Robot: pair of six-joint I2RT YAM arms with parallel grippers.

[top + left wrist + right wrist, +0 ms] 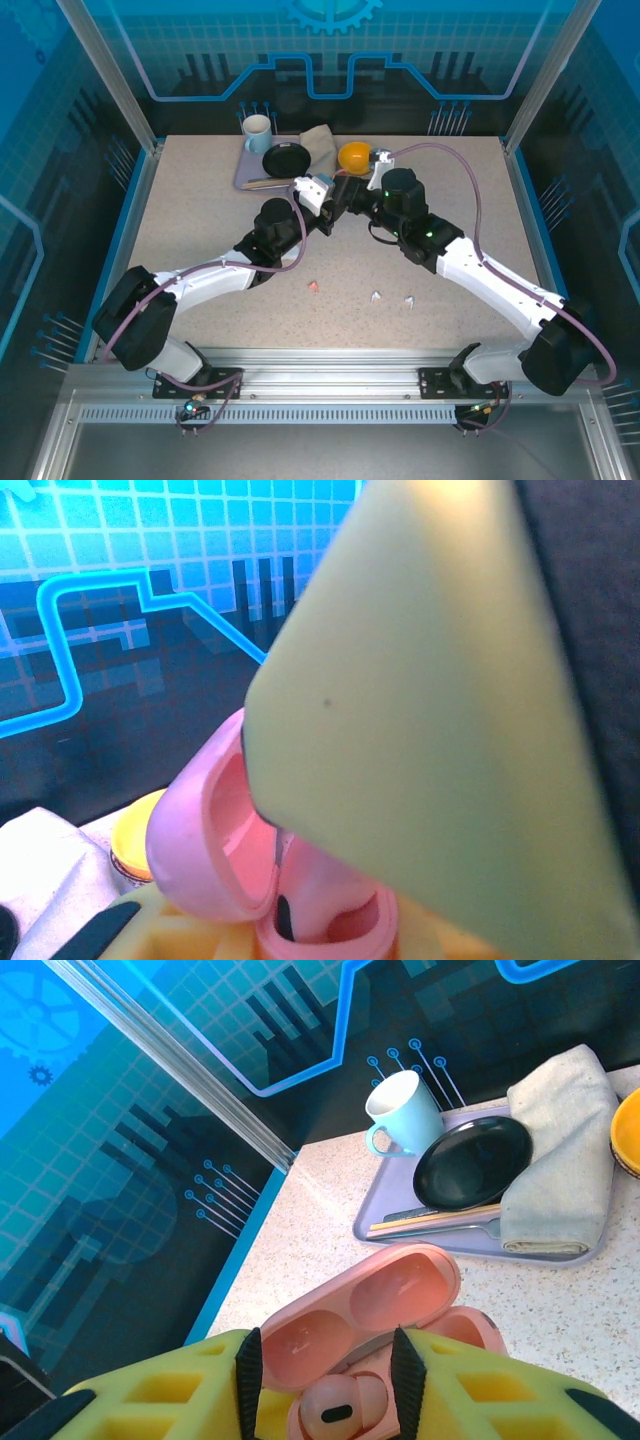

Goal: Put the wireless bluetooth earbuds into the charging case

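The pink charging case (400,1300) is held above the table with its lid swung up, and my left gripper (326,199) is shut on its base (330,935). One salmon-pink earbud (340,1410) sits in the case's well. My right gripper (328,1385) straddles that earbud, open, with a gap on each side between its black pads (248,1380) and the bud. One of its yellow fingers (430,710) blocks much of the left wrist view. On the table lie another salmon-pink earbud (315,286) and two white earbuds (376,296) (409,301).
At the back, a lilac tray (243,176) carries a pale blue mug (257,128), a black plate (286,160), chopsticks and a folded beige cloth (320,143). An orange bowl (354,156) stands beside it, just behind the grippers.
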